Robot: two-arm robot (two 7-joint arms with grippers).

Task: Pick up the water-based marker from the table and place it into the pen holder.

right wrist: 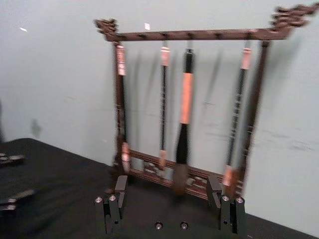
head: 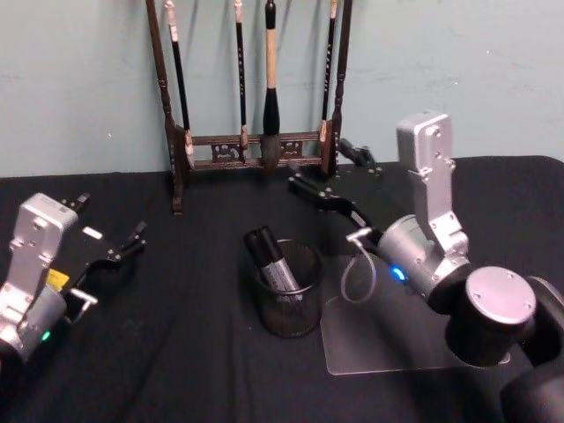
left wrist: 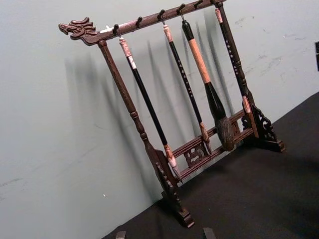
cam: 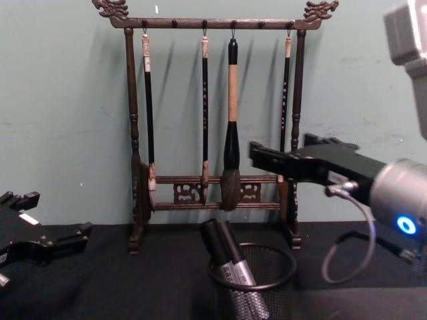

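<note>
The black mesh pen holder (head: pixel 288 304) stands on the table (head: pixel 176 352) near the middle, also seen low in the chest view (cam: pixel 267 283). The water-based marker (head: pixel 278 269), dark with a grey printed barrel, leans inside it with its cap up (cam: pixel 235 263), and a second dark pen lies against it. My right gripper (head: pixel 317 165) hovers open and empty behind and right of the holder, level with the brush rack in the chest view (cam: pixel 280 152); its fingers (right wrist: pixel 115 199) stand wide apart. My left gripper (head: pixel 113 218) is parked open at the left (cam: pixel 60 217).
A tall dark wooden brush rack (head: pixel 256 150) with hanging brushes stands at the back against the wall (cam: pixel 220 193). A clear plastic sheet (head: pixel 388 348) lies flat right of the holder, partly under my right arm. Bare black cloth lies in front of and left of the holder.
</note>
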